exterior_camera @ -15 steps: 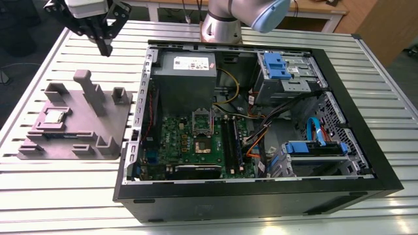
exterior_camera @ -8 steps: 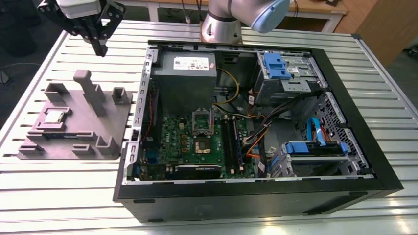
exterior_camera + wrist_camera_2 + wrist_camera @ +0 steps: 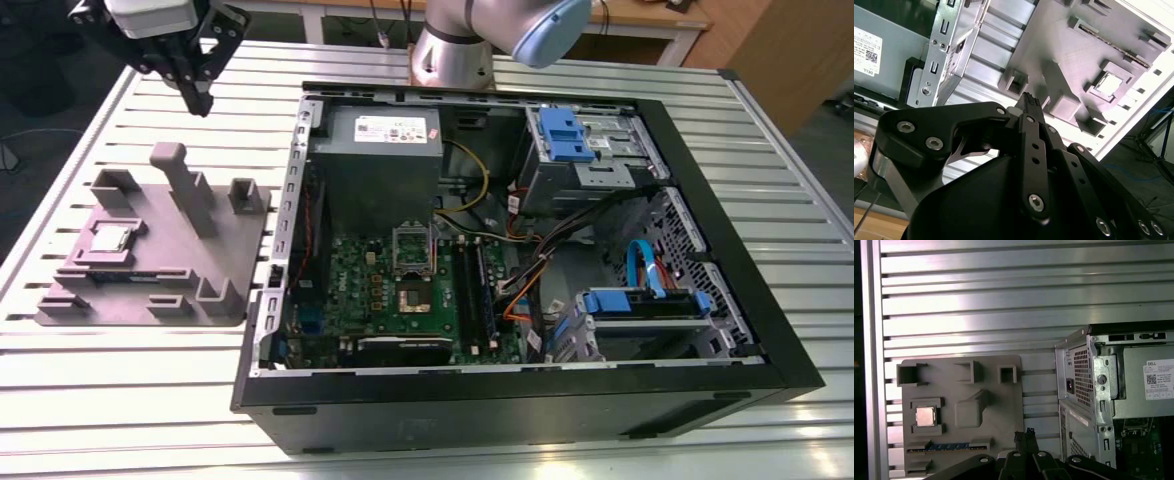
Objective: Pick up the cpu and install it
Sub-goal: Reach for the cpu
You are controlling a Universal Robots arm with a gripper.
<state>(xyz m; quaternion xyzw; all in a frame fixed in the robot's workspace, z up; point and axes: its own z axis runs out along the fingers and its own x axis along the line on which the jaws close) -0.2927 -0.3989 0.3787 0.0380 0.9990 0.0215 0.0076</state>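
Closed, empty gripper (image 3: 200, 103) above slatted table (image 3: 134, 400).
Cpu (image 3: 110, 238) seated in recess of grey fixture (image 3: 230, 250), well apart from gripper, beside open computer case (image 3: 534, 387).

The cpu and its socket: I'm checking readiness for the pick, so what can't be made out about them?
- cpu: corner mark and orientation too small to read in every view.
- socket: too small in the exterior view to make out its pins.
- motherboard: cut off by the picture's edge in the first wrist view.
- grey fixture: partly hidden behind the gripper in the second wrist view.
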